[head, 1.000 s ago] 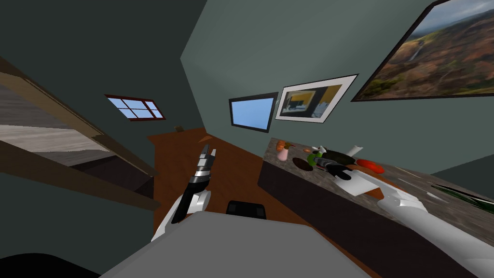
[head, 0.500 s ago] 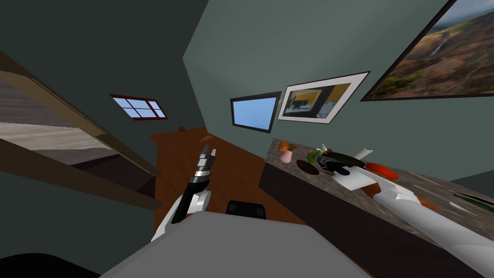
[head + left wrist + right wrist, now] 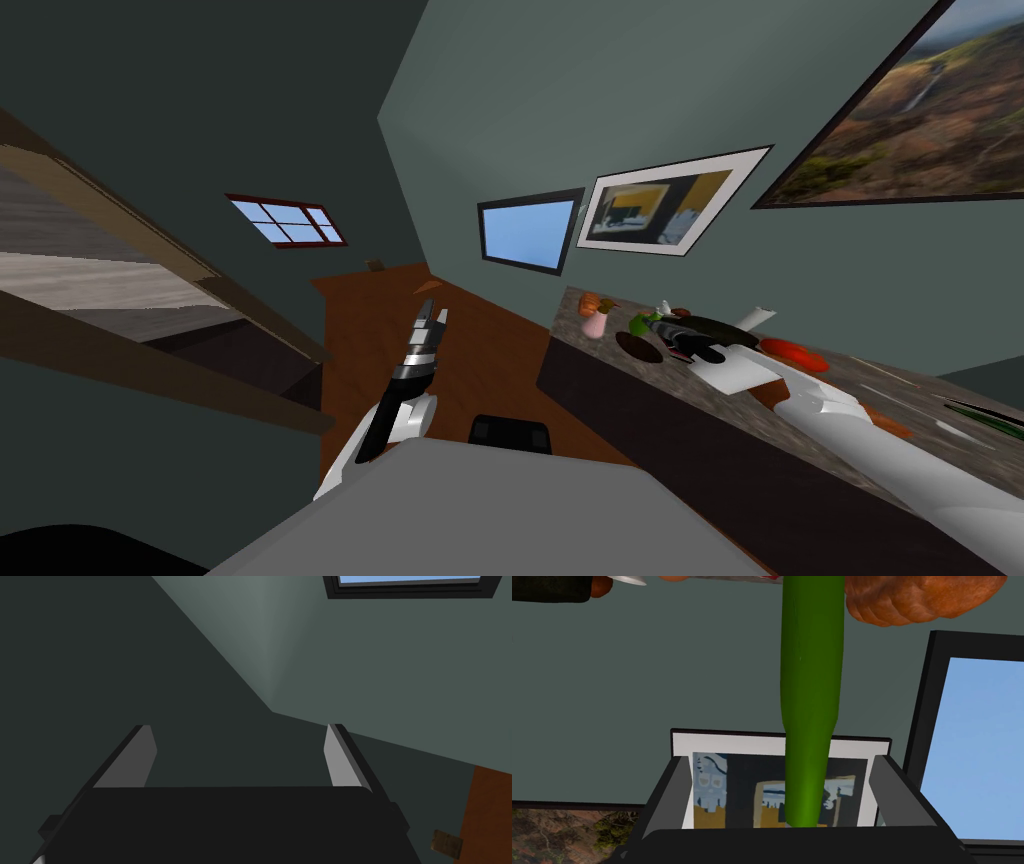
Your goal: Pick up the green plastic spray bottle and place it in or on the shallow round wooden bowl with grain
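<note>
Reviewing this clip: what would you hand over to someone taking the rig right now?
Left gripper: open, idle, away from the counter.
Right gripper: open, one finger on either side of the green spray bottle, not pressing it.
Dark brown bowl: on the counter, near the bottle.
Done: the reach. Left: close on the bottle, lift it, set it in the bowl.

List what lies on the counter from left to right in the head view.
Pink vase → dark brown bowl → red object → dark green object at the far right.
</note>
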Motion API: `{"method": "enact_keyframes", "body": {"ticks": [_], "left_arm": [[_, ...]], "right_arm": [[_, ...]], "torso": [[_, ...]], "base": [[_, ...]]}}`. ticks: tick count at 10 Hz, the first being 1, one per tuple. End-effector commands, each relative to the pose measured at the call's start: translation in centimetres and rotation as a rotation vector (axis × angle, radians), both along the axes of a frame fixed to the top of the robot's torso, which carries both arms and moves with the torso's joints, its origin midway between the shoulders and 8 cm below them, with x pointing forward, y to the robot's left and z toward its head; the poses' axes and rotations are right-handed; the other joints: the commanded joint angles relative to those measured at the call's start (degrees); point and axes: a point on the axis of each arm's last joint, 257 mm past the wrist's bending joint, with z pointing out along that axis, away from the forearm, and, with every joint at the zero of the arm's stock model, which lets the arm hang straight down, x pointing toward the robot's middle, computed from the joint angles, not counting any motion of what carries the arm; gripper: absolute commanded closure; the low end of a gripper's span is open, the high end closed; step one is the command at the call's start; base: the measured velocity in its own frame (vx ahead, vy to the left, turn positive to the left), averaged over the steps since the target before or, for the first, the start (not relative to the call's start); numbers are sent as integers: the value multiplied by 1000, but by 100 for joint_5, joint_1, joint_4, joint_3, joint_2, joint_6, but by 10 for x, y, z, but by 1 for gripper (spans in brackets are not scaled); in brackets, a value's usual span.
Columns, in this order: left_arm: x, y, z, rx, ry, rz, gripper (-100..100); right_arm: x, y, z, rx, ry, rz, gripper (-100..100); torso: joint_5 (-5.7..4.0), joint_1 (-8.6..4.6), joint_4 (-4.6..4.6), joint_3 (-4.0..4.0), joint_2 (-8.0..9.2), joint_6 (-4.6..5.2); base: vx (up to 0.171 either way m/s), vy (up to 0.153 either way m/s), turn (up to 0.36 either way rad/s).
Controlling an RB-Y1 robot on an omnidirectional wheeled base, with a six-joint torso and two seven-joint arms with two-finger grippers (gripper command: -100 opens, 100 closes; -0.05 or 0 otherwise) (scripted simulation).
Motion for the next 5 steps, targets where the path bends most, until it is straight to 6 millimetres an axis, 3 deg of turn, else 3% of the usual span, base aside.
{"method": "enact_keyframes", "body": {"ticks": [1, 2, 5], "left_arm": [[0, 0, 0, 0, 0, 0, 0], [0, 0, 0, 0, 0, 0, 0], [0, 0, 0, 0, 0, 0, 0]], "right_arm": [[0, 0, 0, 0, 0, 0, 0], [1, 0, 15, -4, -3, -2, -100], [3, 1, 37, -11, -5, -2, -100]], "torso": [[0, 0, 0, 0, 0, 0], [0, 0, 0, 0, 0, 0], [1, 1, 1, 2, 2, 0]], "base": [[0, 0, 0], [0, 0, 0], [-1, 0, 5]]}}
